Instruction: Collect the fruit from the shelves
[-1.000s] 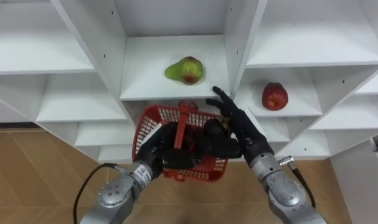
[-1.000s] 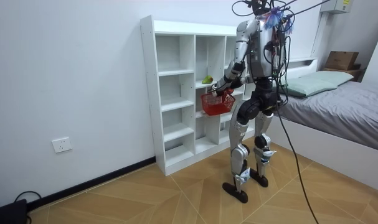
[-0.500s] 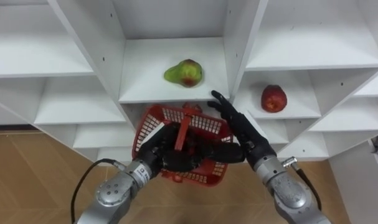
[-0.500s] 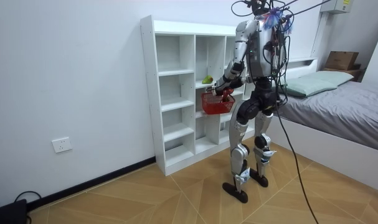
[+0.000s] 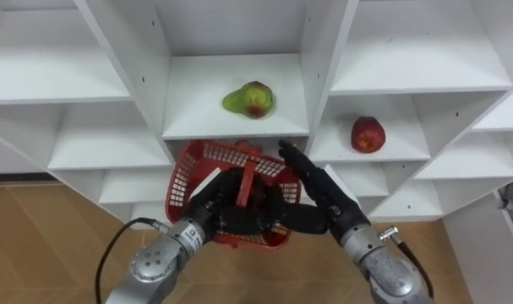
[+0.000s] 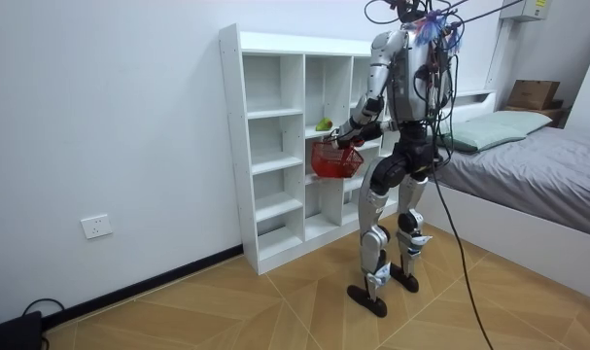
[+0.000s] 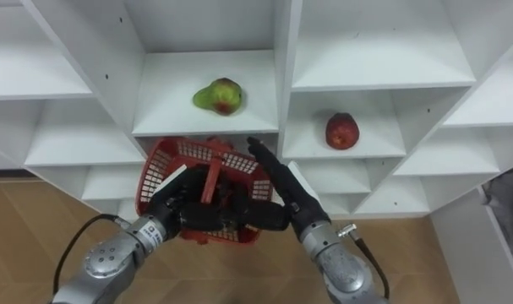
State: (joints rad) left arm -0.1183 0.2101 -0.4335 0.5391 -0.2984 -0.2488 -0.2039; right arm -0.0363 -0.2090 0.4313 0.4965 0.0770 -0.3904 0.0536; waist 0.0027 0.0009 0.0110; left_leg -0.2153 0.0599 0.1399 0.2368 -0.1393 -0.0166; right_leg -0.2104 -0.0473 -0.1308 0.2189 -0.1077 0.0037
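A green-and-red pear [image 5: 248, 99] lies on the middle shelf of the white closet [image 5: 324, 51]. A red apple [image 5: 368, 134] sits in the compartment to its right, one level lower. Just below the pear's shelf I hold a red mesh basket [image 5: 222, 154] in front of the closet. My left hand [image 5: 212, 209] is shut on the basket's red handle [image 5: 247, 181]. My right hand [image 5: 319, 190] lies open over the basket's right side, fingers straight and pointing at the shelf edge. Both hands hide what is in the basket. I stand upright facing the closet [image 6: 275, 146].
The closet's other compartments [image 5: 45, 76] are bare white shelves with upright dividers [image 5: 319, 59] between them. Wooden floor [image 5: 45, 245] lies below. In the room view a bed [image 6: 528, 165] stands behind me at the right, and a wall socket [image 6: 96, 227] sits low on the left.
The basket and my left hand have shifted a little to the left. My right hand has barely moved and still lies open over the basket.
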